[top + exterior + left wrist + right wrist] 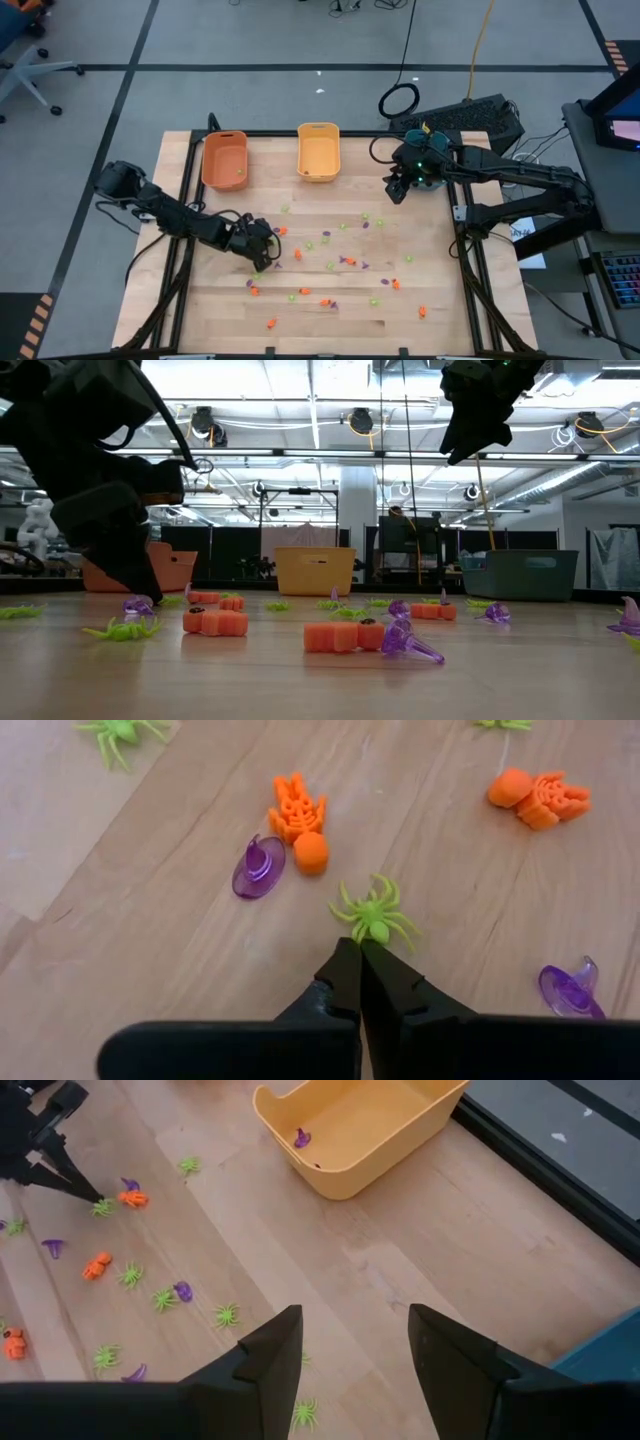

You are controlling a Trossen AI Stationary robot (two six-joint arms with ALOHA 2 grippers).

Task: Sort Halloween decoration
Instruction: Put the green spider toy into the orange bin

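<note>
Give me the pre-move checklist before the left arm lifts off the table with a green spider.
1. Left gripper shut: ok, the fingertips meet.
2. Green spider held: ok, the closed tips pinch it by its edge.
3. Neighbours clear of the tips: ok, the orange skeleton and purple hat lie apart from them.
4. Right gripper out of the way: ok, open and raised near the yellow bin, far from the left arm.
5. Orange bin reachable: ok, it stands at the table's far edge, beyond the left arm.
6. Which bin takes green: cannot tell.
</note>
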